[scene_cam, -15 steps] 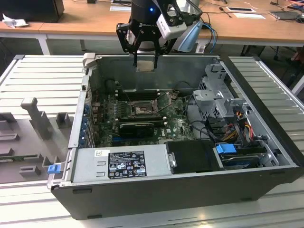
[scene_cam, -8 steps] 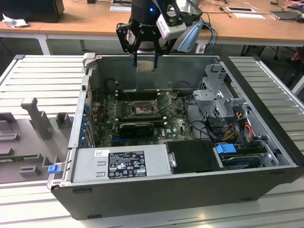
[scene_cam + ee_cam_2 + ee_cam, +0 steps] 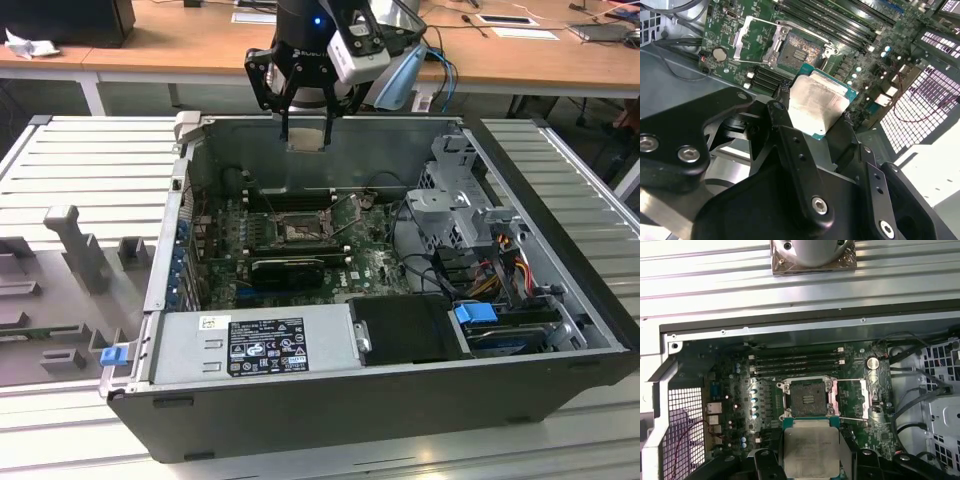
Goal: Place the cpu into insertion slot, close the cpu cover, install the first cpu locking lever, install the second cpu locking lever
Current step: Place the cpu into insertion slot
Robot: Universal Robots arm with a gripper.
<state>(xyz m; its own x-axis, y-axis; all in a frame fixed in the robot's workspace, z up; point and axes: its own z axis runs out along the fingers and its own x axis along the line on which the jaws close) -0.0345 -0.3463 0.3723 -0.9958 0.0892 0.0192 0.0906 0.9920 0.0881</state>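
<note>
Jaws grasp the cpu [image 3: 810,452] by two opposite edges, clenched on it, its silver-grey top facing both wrist cameras. In the exterior view the gripper [image 3: 306,130] hangs with the chip in front of the far wall of the open computer case [image 3: 400,140], well clear of the motherboard [image 3: 730,390].

Just beyond the chip in the first wrist view lies the insertion slot [image 3: 808,399], bare and dark, with nothing seated in it. Beside it the cpu cover [image 3: 869,399] is swung open and lies back, with green board showing through its window. The two locking levers [image 3: 854,418] look like thin wires running out from the socket frame toward the cover, and they appear unlatched. Farther on are the memory slots [image 3: 795,362], then the case wall, then the slatted worktop [image 3: 80,170].

Nothing of the task is finished yet: the chip is in the air and the slot is empty.

The main risk, as I judge it, is to the socket contacts. If the chip comes down tilted or off-centre, a corner could dig into them and bend them. That would follow from a slightly skewed grip or a small offset over the slot. If the chip is turned the wrong way it would not seat, and pressing it down then could damage both parts. A released lever or the cover's edge could also catch the jaws on the way down.
</note>
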